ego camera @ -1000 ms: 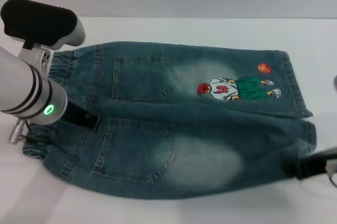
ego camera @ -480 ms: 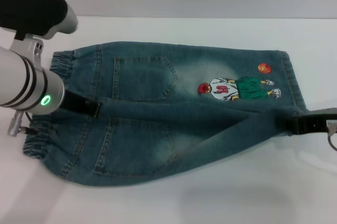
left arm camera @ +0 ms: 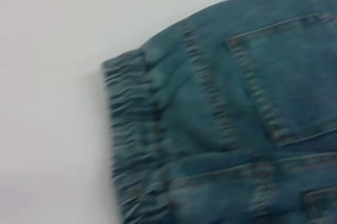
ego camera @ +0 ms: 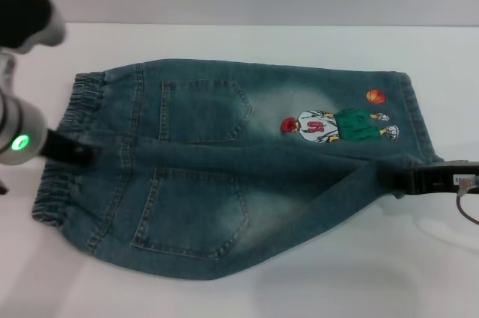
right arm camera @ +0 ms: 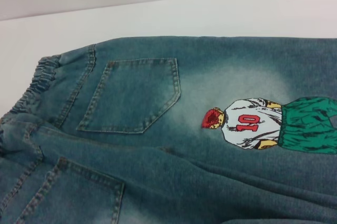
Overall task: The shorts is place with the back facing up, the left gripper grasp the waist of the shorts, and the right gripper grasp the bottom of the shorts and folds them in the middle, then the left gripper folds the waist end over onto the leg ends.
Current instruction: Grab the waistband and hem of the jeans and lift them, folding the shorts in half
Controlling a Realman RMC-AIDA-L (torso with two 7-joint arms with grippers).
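Hiding the right hand's fingertips: shorts [ego camera: 224,176] folds at hem [ego camera: 408,172].

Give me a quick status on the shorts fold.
Left hand at the waist, right hand pinching the near leg hem. Shorts back up, near leg lifted into a ridge. Nothing in the way.

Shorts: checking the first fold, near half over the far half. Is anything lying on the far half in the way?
Nothing visible. The shorts have only bare denim, a back pocket and the print on the far half, between left gripper and right gripper.
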